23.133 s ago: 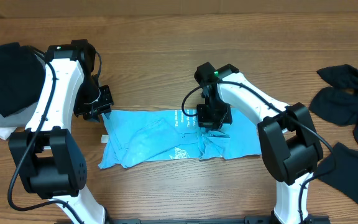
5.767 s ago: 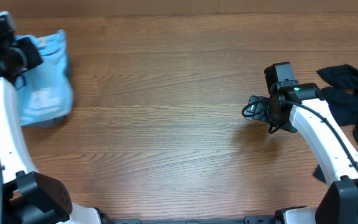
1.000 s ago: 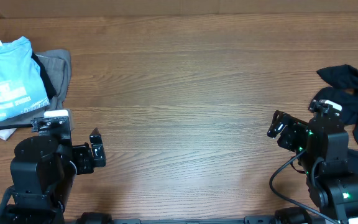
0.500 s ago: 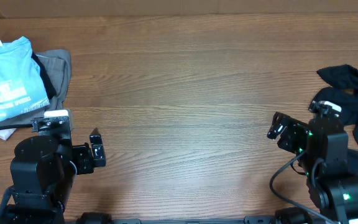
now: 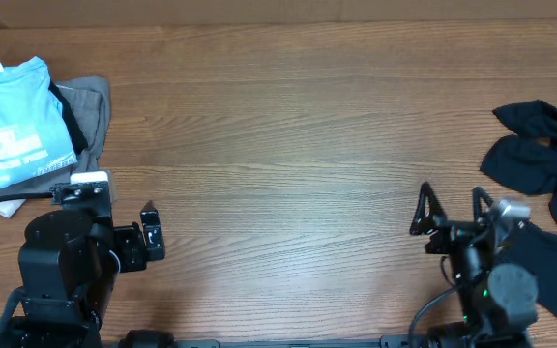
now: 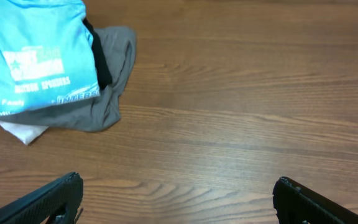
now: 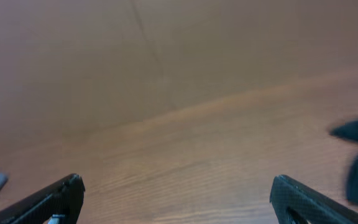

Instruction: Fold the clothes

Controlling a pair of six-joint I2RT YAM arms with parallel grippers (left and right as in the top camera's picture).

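At the left gripper (image 6: 178, 200): spread to the full, gripping nothing, touching nothing, well above the bare wooden table (image 5: 278, 116) near its front left edge. At the right gripper (image 5: 450, 208): likewise wide apart and empty, near the front right. Beyond the left one, at the far left corner: a folded sky-blue T-shirt (image 5: 15, 121), lettering up, lying on a grey garment (image 5: 93, 104), with a black strip (image 6: 101, 59) between and a white corner (image 6: 20, 130) poking out beneath. Just right of the right one: loose black garments (image 5: 540, 159), crumpled, well apart from that stack.
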